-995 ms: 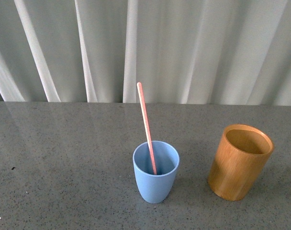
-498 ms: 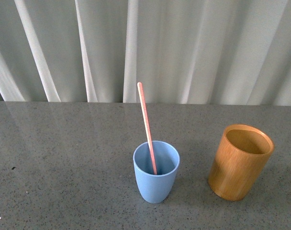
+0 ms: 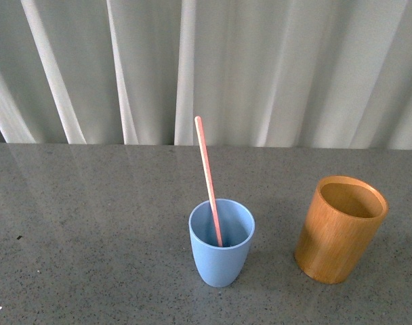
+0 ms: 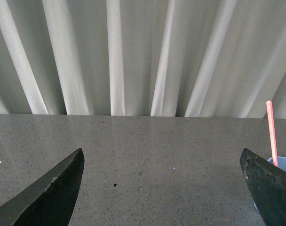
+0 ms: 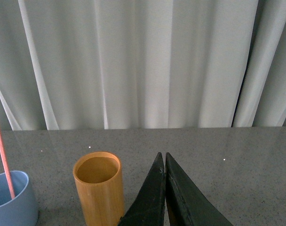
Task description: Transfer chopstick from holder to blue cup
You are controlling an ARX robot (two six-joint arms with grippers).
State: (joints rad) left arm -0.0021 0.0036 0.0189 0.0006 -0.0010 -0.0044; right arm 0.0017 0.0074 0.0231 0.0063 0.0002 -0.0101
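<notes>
On a grey speckled table (image 3: 91, 223) before pale curtains (image 3: 260, 68), the wooden holder (image 3: 340, 229) stands upright and empty, well apart from the blue cup (image 3: 221, 242) to its left in the front view. The pink-red chopstick (image 3: 207, 177) rests inside the blue cup, its lower end down in the bowl and its shaft leaning against the rim, free of any grasp. By these pictures the transfer looks complete, with nothing left but for the arms to stay clear. The left gripper (image 4: 164, 188) hangs with its jaws spread wide and empty above bare tabletop, while the right gripper (image 5: 164, 188) is pressed closed on nothing, near the holder.
</notes>
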